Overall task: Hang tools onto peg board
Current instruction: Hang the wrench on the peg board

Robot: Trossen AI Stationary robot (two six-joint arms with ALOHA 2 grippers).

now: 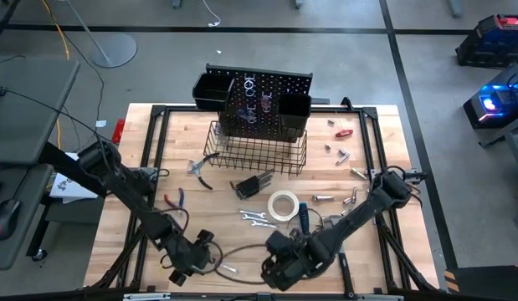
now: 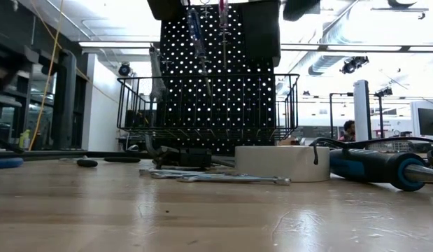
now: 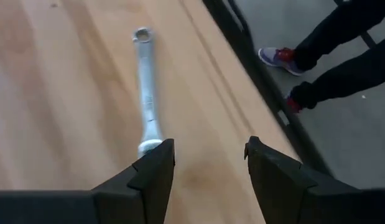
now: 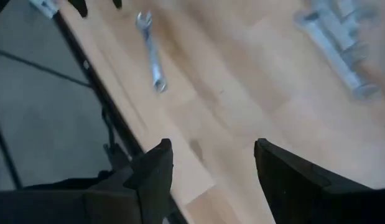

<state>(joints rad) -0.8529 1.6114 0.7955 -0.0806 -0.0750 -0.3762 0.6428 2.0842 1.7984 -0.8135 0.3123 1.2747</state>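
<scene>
The peg board (image 1: 267, 104), a rigid perforated black panel with a wire basket (image 1: 259, 150), stands upper centre in the high view. The wrench (image 3: 145, 87), thin, stiff, slick steel, lies flat at the table's (image 1: 125, 201) near edge; I'd grip mid-shank. Left gripper (image 3: 209, 163) hovers apart, empty. Right gripper (image 4: 211, 165) likewise apart.

Bright overhead glare; blurred wrist views
</scene>
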